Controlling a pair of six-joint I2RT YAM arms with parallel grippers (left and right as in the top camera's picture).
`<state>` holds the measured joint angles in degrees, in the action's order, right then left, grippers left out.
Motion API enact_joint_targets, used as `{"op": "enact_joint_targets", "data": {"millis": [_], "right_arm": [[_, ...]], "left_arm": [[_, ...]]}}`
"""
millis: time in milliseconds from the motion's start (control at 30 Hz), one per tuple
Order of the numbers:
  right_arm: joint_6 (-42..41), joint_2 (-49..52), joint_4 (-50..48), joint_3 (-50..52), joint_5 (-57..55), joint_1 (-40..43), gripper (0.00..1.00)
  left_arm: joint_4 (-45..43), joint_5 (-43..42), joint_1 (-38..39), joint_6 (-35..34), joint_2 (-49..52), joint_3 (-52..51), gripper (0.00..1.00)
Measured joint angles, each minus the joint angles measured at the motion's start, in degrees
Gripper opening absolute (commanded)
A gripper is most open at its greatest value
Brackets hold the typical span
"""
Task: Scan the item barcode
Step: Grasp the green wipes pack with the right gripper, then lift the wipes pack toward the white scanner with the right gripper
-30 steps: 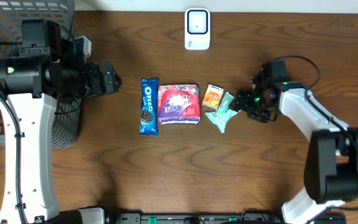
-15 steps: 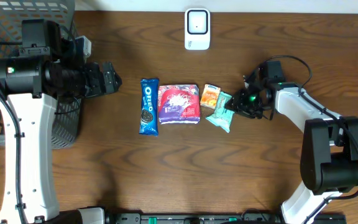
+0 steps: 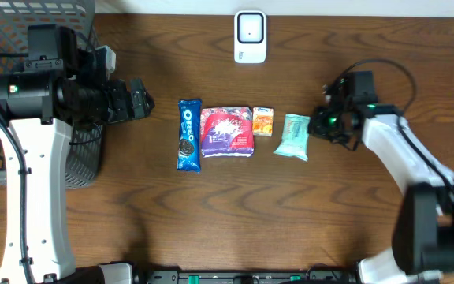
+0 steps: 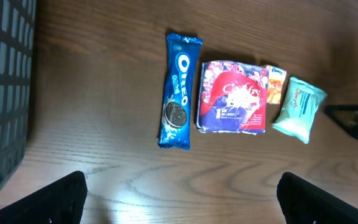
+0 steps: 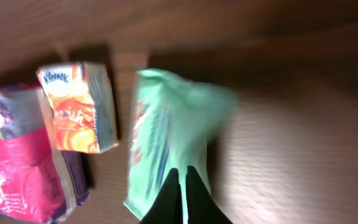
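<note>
Overhead view: right gripper (image 3: 315, 128) now pinched shut on right edge of green pack (image 3: 293, 136); a second ago jaws stood open beside it. Pack has moved right and straightened, now clear of tissue pack (image 3: 263, 121), right of row on bench (image 3: 211, 213). Whether lifted: cannot tell. Right wrist view: fingers (image 5: 174, 196) meet on pack's edge, pack blurred. Left gripper (image 3: 142, 101) wide, empty, unchanged. Meaning: grasp made, item singled out. Carry to scanner (image 3: 250, 36) judged next. Barcode not visible.
</note>
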<state>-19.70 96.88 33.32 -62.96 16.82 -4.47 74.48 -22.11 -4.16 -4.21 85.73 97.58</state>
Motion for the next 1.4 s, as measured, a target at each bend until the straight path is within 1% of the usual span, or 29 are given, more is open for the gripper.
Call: {"op": "enact_joint_targets", "data": {"millis": [133, 200, 233, 300, 333, 367, 433, 467, 500, 533, 567, 667, 800, 933, 1033, 1133, 1200, 1300, 1333, 1400], "right_arm": [[0.5, -9.2, 3.4, -1.3, -10.5, -2.2, 0.01], [0.7, -12.3, 4.9, -1.9, -16.5, -4.7, 0.01], [0.7, -13.0, 5.5, -2.1, -18.6, -5.9, 0.03], [0.4, -13.7, 7.3, -2.2, -22.9, -8.8, 0.29], [-0.2, -13.6, 8.0, -2.1, -24.0, -9.9, 0.39], [-0.7, -13.2, 8.5, -2.0, -24.6, -10.9, 0.47], [-1.2, -12.0, 8.7, -1.4, -24.1, -12.0, 0.50], [-1.3, -11.3, 8.9, -1.1, -23.7, -12.3, 0.57], [-1.1, -10.2, 8.9, -1.0, -23.2, -12.4, 0.68], [-0.9, -9.1, 9.0, -0.9, -23.0, -13.0, 0.75], [-0.3, -7.7, 9.1, -0.9, -22.8, -13.6, 0.78], [0.4, -4.2, 9.8, -0.7, -22.8, -16.4, 0.82], [0.4, -1.2, 10.0, -0.3, -23.6, -21.0, 0.83], [-1.7, 0.7, 9.0, -0.3, -30.9, -26.3, 0.95], [-5.4, 1.8, 9.0, -0.3, -37.9, -29.8, 0.96], [-9.4, 4.0, 8.6, -0.3, -43.2, -32.1, 0.95], [-11.5, 6.0, 8.0, -0.3, -45.3, -32.5, 0.93], [-13.6, 8.9, 7.6, -0.3, -47.4, -32.5, 0.92], [-13.9, 9.7, 7.5, -0.3, -47.8, -32.4, 0.90], [-14.5, 11.2, 7.3, -0.3, -48.7, -32.4, 0.83]], "left_arm": [[0.0, 0.0, 0.0, 0.0, 0.0, 0.0, 0.98], [0.0, 0.0, 0.0, 0.0, 0.0, 0.0, 0.98], [0.0, 0.0, 0.0, 0.0, 0.0, 0.0, 0.98], [0.0, 0.0, 0.0, 0.0, 0.0, 0.0, 0.98], [0.0, 0.0, 0.0, 0.0, 0.0, 0.0, 0.98], [0.0, 0.0, 0.0, 0.0, 0.0, 0.0, 0.98], [0.0, 0.0, 0.0, 0.0, 0.0, 0.0, 0.98], [0.0, 0.0, 0.0, 0.0, 0.0, 0.0, 0.98], [0.0, 0.0, 0.0, 0.0, 0.0, 0.0, 0.98], [0.0, 0.0, 0.0, 0.0, 0.0, 0.0, 0.98], [0.0, 0.0, 0.0, 0.0, 0.0, 0.0, 0.98], [0.0, 0.0, 0.0, 0.0, 0.0, 0.0, 0.98], [0.0, 0.0, 0.0, 0.0, 0.0, 0.0, 0.98], [0.0, 0.0, 0.0, 0.0, 0.0, 0.0, 0.98], [0.0, 0.0, 0.0, 0.0, 0.0, 0.0, 0.98], [0.0, 0.0, 0.0, 0.0, 0.0, 0.0, 0.98], [0.0, 0.0, 0.0, 0.0, 0.0, 0.0, 0.98], [0.0, 0.0, 0.0, 0.0, 0.0, 0.0, 0.98], [0.0, 0.0, 0.0, 0.0, 0.0, 0.0, 0.98], [0.0, 0.0, 0.0, 0.0, 0.0, 0.0, 0.98]]}}
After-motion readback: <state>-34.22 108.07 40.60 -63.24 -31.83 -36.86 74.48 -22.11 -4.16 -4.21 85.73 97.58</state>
